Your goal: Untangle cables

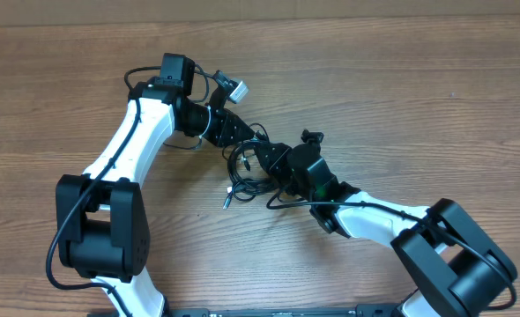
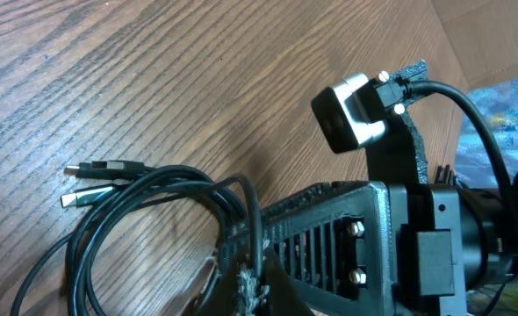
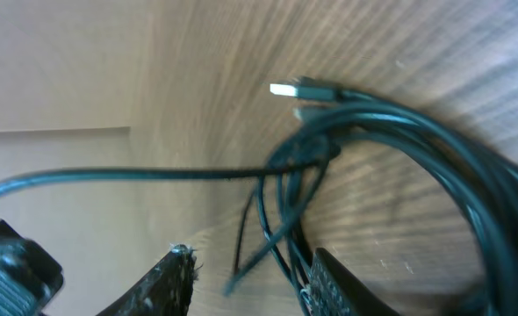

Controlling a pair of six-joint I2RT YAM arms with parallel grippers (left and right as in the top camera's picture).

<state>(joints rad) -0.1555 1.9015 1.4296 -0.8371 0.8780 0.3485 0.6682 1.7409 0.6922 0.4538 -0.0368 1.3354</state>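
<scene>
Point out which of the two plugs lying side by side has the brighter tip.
The lower plug in the left wrist view; its tip is pale silver, the upper plug's looks darker.

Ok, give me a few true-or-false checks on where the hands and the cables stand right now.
1. The left hand is shut, with strands of the cables running into it. True.
2. The right hand has its fingers pressed together. False: they stand apart, with strands passing between them.
3. Two plugs lie side by side on the wooden table. True.
4. The cables lie apart from one another in straight lines. False: they loop together in one bundle.
</scene>
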